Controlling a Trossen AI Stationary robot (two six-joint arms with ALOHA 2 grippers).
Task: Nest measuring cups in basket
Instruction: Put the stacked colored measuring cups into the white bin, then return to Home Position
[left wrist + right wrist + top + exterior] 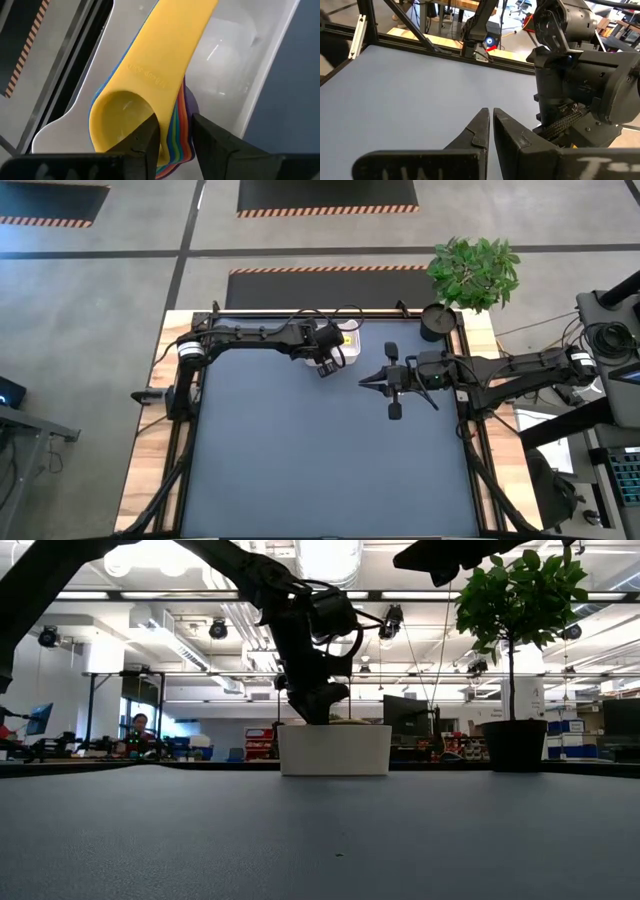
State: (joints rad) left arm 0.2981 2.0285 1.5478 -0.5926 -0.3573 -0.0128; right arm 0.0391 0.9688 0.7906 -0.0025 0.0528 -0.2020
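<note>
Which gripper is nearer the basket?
Left. The left gripper sits over the basket, pinching the nested measuring cups inside it; the right gripper hangs shut beside it, over the mat.

We see the left arm stretched along the table's far edge, its left gripper [326, 366] pointing down, fingers [145, 145] slightly parted. The right arm reaches in from the right, right gripper [366, 381] closed, hovering mid-table.

a potted plant [476, 270] sits beyond my right gripper, near the table [320, 470] corner.
</note>
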